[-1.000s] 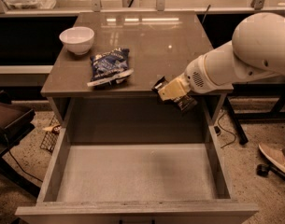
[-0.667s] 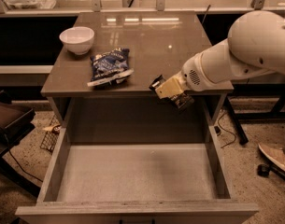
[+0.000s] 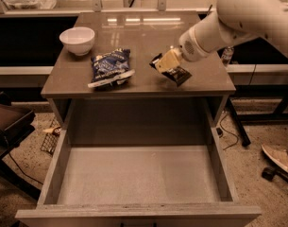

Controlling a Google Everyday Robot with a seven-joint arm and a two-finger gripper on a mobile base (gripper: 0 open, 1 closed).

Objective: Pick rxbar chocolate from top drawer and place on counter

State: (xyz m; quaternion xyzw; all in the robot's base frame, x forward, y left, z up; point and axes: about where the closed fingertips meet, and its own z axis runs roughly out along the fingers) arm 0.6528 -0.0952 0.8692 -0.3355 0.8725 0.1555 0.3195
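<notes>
My tool (image 3: 168, 61) is clamped across the rxbar chocolate (image 3: 178, 74) just above the desk (image 3: 134, 37). The bar looks light, flat and slick-wrapped, so I'd grip mid-length.

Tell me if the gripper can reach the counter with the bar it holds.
Probably yes: the gripper, holding the rxbar chocolate, is over bare counter; the blue bag and bowl sit well aside.

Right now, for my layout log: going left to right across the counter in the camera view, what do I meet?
White bowl → blue-and-white snack bag → gripper holding the rxbar chocolate over the right half of the counter.
</notes>
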